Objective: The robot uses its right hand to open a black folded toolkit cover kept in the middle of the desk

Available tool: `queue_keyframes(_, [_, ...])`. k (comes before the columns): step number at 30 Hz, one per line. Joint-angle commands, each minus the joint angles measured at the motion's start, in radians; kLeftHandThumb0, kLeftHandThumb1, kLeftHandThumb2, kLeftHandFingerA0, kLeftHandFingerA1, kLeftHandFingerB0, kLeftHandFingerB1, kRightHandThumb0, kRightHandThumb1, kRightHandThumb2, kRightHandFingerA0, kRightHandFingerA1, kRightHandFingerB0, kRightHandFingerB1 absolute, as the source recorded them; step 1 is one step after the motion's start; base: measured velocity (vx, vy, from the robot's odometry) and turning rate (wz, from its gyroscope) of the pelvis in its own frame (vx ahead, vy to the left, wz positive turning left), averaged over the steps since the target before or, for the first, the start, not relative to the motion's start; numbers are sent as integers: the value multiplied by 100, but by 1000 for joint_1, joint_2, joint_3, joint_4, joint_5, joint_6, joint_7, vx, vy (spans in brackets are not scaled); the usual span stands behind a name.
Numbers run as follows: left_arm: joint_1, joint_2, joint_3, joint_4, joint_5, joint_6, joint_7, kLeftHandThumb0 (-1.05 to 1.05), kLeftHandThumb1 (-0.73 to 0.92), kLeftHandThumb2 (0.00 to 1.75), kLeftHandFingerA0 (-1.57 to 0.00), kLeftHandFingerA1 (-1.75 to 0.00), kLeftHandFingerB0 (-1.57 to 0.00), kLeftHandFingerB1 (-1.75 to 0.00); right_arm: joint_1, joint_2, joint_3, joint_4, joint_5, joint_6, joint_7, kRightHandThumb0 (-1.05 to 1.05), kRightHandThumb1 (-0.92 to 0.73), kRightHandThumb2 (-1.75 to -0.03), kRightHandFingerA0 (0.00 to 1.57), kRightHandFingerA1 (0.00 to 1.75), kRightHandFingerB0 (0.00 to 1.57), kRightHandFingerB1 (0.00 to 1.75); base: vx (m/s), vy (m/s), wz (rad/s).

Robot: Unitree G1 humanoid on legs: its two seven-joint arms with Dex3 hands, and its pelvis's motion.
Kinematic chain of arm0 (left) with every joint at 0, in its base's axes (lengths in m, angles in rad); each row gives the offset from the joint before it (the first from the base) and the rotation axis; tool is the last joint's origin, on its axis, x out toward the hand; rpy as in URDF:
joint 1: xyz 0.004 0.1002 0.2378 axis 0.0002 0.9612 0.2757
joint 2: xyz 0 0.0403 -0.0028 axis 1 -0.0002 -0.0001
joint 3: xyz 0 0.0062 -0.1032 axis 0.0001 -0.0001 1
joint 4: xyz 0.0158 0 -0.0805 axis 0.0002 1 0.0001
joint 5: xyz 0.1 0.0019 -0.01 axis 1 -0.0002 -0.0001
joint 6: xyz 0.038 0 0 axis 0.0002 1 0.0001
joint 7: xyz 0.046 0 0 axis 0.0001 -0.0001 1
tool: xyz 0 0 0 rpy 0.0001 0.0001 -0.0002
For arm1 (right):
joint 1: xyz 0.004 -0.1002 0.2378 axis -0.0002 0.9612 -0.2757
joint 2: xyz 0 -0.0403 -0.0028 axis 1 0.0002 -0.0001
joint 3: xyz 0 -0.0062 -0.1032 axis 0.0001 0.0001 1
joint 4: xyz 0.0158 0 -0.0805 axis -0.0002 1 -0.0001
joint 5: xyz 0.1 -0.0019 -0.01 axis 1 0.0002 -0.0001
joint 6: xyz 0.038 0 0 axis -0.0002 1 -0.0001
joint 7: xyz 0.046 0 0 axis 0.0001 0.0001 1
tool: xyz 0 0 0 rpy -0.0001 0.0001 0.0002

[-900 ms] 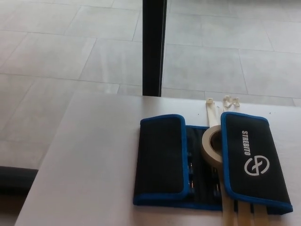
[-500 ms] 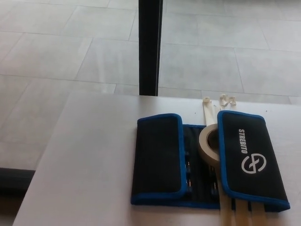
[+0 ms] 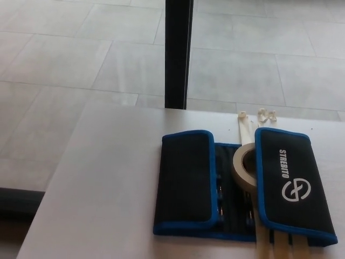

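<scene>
A black toolkit cover with blue trim [image 3: 186, 183] lies on the white desk [image 3: 108, 189], right of centre. Its left flap is folded over the middle. Its right flap [image 3: 291, 186], with a white logo and lettering, is also folded inward. Between the flaps a strip of tool pockets [image 3: 232, 199] shows. A roll of beige tape [image 3: 243, 164] stands in the gap, partly under the right flap. Neither of my hands appears in the head view.
Several cream strips of tape stick out from under the cover at its far edge and again at the near edge [image 3: 280, 245]. A black post [image 3: 178, 54] rises behind the desk's far edge. Grey floor tiles [image 3: 64, 59] lie beyond.
The whole picture has shifted slightly left and then back, so the camera moved. The cover, tape and strips lie as before.
</scene>
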Motion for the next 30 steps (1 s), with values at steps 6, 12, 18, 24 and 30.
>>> queue_keyframes(6, [-13, 29, 7, 8, -28, 4, -12, -91, 87, 66, -37, -57, -29, -40, 29, -11, 525, -286, -397, -125, 109, -87, -65, -107, 3, 28, 4, 23, 0, 0, 0])
queue_keyframes(12, [-19, 31, 8, 9, -30, 9, -19, -92, 65, 106, -32, -61, -24, -50, 26, -31, 661, -271, -494, -163, 85, -83, -63, -107, 1, 29, 9, 28, 0, 0, 0])
queue_keyframes(18, [-17, 33, -1, 3, -22, -5, -14, -95, 87, 66, -35, -56, -30, -40, 2, -67, 800, -190, -585, -197, 84, -81, -80, -65, 3, 29, 18, 26, 0, 0, 0])
queue_keyframes(24, [-20, 38, -6, 5, -19, -1, -27, -94, 88, 67, -34, -56, -27, -39, -30, -91, 881, -125, -630, -181, 80, -79, -78, -64, 1, 30, 15, 25, 0, 0, 0])
queue_keyframes(30, [-24, 40, -1, 6, -23, 3, -21, -92, 87, 66, -35, -56, -29, -39, -55, -90, 925, -58, -654, -213, 28, -77, -58, -95, 5, 50, 16, 44, 0, 0, 0])
